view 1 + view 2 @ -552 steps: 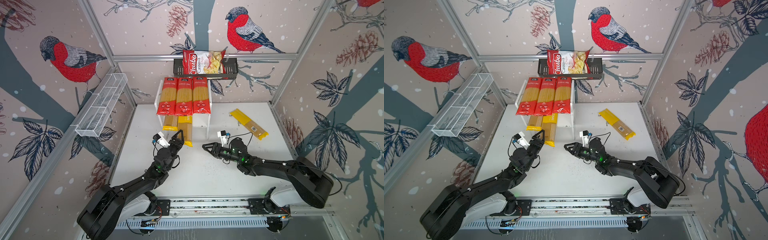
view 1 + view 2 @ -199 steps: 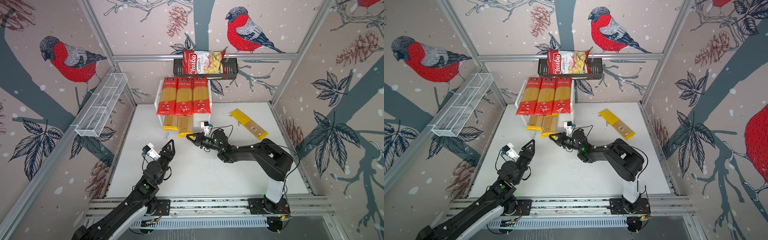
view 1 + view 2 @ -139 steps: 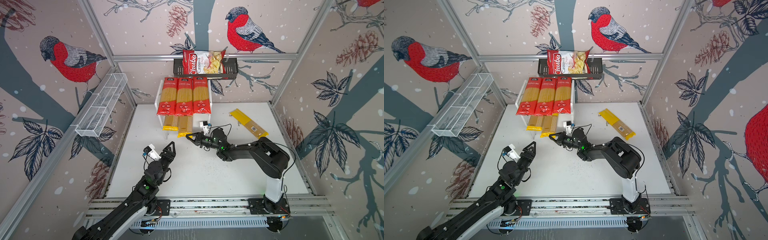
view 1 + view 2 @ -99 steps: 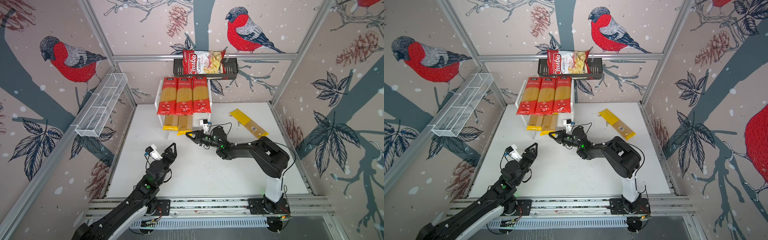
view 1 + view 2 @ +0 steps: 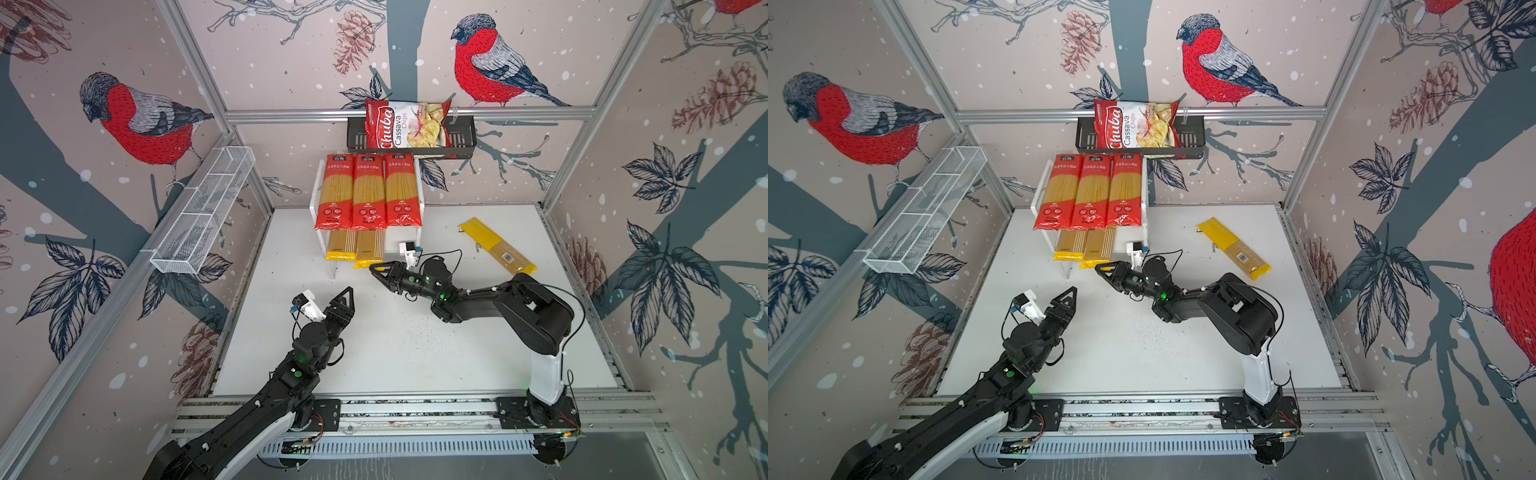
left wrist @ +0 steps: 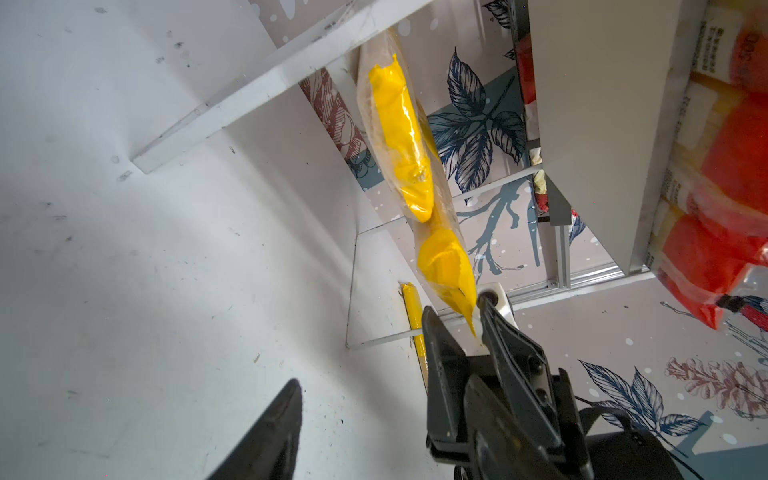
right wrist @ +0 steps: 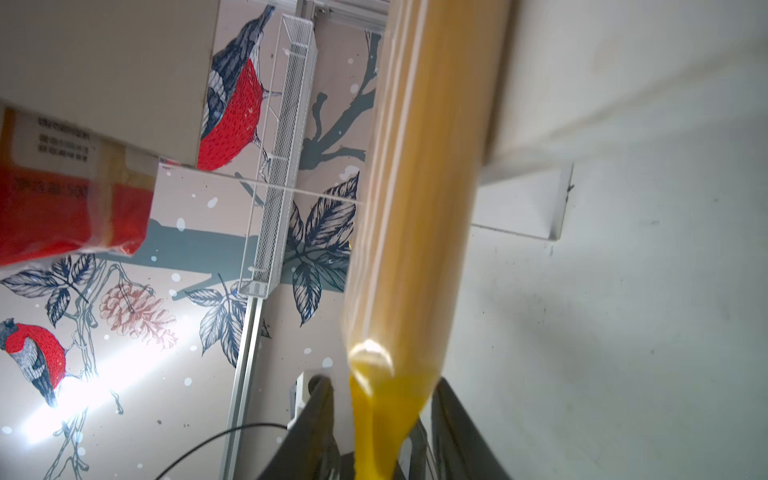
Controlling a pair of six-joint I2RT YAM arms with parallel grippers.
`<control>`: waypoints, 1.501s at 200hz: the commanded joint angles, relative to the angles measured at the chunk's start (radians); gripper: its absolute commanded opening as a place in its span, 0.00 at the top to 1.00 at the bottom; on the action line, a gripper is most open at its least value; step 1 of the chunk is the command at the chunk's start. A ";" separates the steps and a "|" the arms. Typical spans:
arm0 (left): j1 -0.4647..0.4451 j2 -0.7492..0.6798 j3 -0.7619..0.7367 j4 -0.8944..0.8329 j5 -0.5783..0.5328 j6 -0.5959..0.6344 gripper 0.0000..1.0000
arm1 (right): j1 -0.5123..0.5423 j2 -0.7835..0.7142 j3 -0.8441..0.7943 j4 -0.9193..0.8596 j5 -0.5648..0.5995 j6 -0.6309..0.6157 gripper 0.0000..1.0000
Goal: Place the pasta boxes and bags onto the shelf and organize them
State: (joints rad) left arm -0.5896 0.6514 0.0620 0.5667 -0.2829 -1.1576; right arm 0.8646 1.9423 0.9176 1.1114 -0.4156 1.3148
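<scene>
While the three red-ended packets (image 5: 368, 191) are being carried side by side on the top board of the shelf (image 5: 319, 195), in the upper middle of both top views, the lower tier is being filled. Two more are being housed there, the first yellow packet (image 5: 340, 245) lying further left in the frame and the second yellow packet (image 5: 369, 249) just beside it, sticking out a little more toward the centre. The sealed end of that second one is being straddled by the right hand (image 5: 376, 268). In the right wrist view its jaws are being shown apart, with a gap on each side of the yellow tail, so nothing is being clamped. The left hand (image 5: 341, 300) is being held over the bare table (image 5: 415, 345) in the lower middle, jaws apart and empty. The third yellow packet (image 5: 496, 245) is lying slantwise on the table at the middle right, well apart from the shelf. Five of six are being judged as placed. A squaring nudge of the second packet may be wanted, and the last one is yet to be fetched and slid in beside it.
</scene>
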 commanded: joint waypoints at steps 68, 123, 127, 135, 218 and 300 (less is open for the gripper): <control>0.001 0.396 0.123 0.395 0.130 0.109 0.46 | 0.022 -0.273 -0.281 -0.055 0.065 -0.104 0.52; 0.003 0.623 0.222 0.531 0.145 0.147 0.56 | -0.001 -0.457 -0.427 -0.198 0.130 -0.174 0.51; 0.004 0.637 0.230 0.534 0.146 0.150 0.57 | -0.006 -0.465 -0.436 -0.201 0.132 -0.173 0.51; 0.005 0.660 0.246 0.542 0.150 0.154 0.59 | -0.012 -0.477 -0.452 -0.205 0.137 -0.173 0.51; 0.035 0.793 0.320 0.618 0.209 0.162 0.66 | -0.047 -0.528 -0.493 -0.246 0.150 -0.189 0.51; 0.069 0.811 0.350 0.610 0.270 0.177 0.65 | -0.053 -0.507 -0.492 -0.242 0.149 -0.188 0.50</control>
State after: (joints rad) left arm -0.5255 1.4574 0.4129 1.1095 -0.0437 -0.9901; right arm 0.8154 1.4342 0.4232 0.8532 -0.2710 1.1496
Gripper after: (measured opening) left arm 0.321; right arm 0.496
